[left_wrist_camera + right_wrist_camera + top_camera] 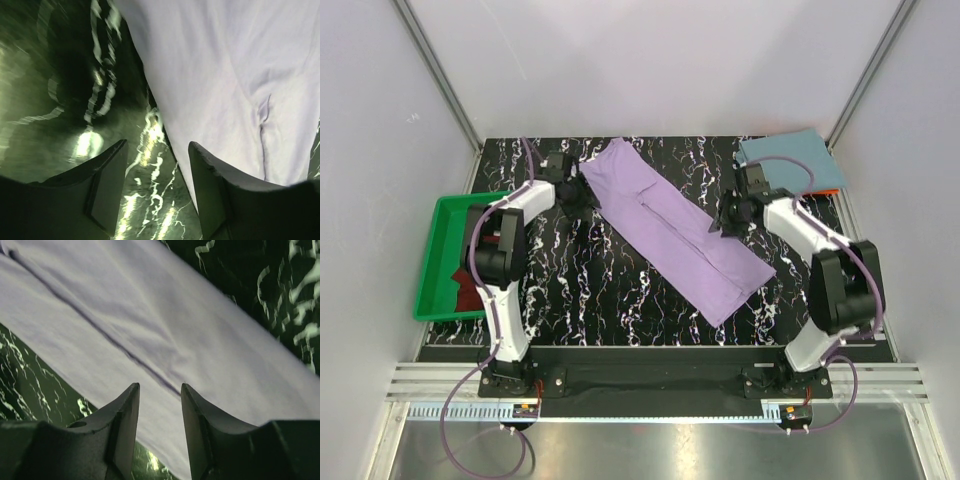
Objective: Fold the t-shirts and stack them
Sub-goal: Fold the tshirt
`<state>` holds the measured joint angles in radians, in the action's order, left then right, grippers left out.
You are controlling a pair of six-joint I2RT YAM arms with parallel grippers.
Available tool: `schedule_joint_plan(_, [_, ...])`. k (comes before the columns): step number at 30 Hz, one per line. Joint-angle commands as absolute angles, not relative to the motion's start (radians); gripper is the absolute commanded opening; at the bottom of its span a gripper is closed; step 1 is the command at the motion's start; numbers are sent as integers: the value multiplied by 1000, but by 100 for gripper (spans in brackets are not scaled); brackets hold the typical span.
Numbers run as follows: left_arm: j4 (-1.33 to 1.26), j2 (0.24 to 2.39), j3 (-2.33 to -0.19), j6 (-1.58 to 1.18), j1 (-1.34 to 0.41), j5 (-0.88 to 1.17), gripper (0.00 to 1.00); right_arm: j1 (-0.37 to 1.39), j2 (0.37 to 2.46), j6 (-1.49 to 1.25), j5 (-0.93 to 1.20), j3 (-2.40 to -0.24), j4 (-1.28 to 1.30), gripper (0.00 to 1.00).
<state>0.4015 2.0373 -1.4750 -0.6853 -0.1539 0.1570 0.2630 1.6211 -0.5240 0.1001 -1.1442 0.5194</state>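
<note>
No text, label, brand, number or sign can be read on anything shown in the three views.

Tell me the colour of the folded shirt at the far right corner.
The folded cloth shirt is dusty teal-blue; top external view shows it best.

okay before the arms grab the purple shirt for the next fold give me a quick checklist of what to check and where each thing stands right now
1. Left gripper open and empty: ok. It is over bare table, beside the lavender shirt.
2. Right gripper open and empty: ok. It is above the shirt's edge.
3. Lavender shirt lying flat as one long strip: ok, with a lengthwise crease.
4. Teal shirt folded and apart from the lavender one: ok, at the far right corner.
5. Maroon shirt ready in the green tray: cannot tell, as the left arm hides most of it.
</note>
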Motion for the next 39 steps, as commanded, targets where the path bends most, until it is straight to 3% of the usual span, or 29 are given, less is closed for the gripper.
schedule_joint_plan(1, [313, 2014, -1421, -768, -173, 150, 57, 267, 1745, -404, 124, -1302, 543, 47])
schedule_joint_plan(5, [344, 2052, -1437, -795, -187, 123, 57, 267, 1847, -379, 80, -1402, 641, 47])
schedule_joint_plan(16, [275, 2164, -1503, -792, -204, 227, 55, 267, 1868, -399, -93, -1229, 587, 45])
schedule_joint_plan(20, [323, 2177, -1525, -784, -206, 207, 31, 267, 1876, -410, -100, -1189, 574, 45])
schedule_joint_plan(21, [334, 2180, -1540, -778, -204, 201, 16, 267, 1878, -417, -100, -1180, 572, 45])
schedule_joint_plan(24, [391, 2198, -1600, -744, -196, 164, 1, 267, 1867, -478, -88, -1151, 584, 43])
schedule_joint_plan(25, [403, 2207, -1620, -736, -189, 163, 0, 267, 1853, -510, -63, -1143, 587, 43])
schedule_joint_plan(28, [436, 2250, -1701, -704, -175, 179, 0, 276, 1809, -615, 70, -1085, 554, 43])
schedule_joint_plan(33, [598, 2356, -1900, -601, -160, 153, 0, 307, 1714, -712, 90, -1031, 562, 43])
schedule_joint_plan(36, [624, 2342, -1904, -562, -140, 150, 14, 310, 1655, -733, 132, -1011, 561, 44])
schedule_joint_plan(38, [588, 2280, -1866, -546, -130, 164, 38, 310, 1615, -723, 101, -1026, 580, 45])
schedule_joint_plan(39, [574, 2255, -1821, -540, -129, 172, 43, 311, 1606, -694, 89, -1037, 597, 46])
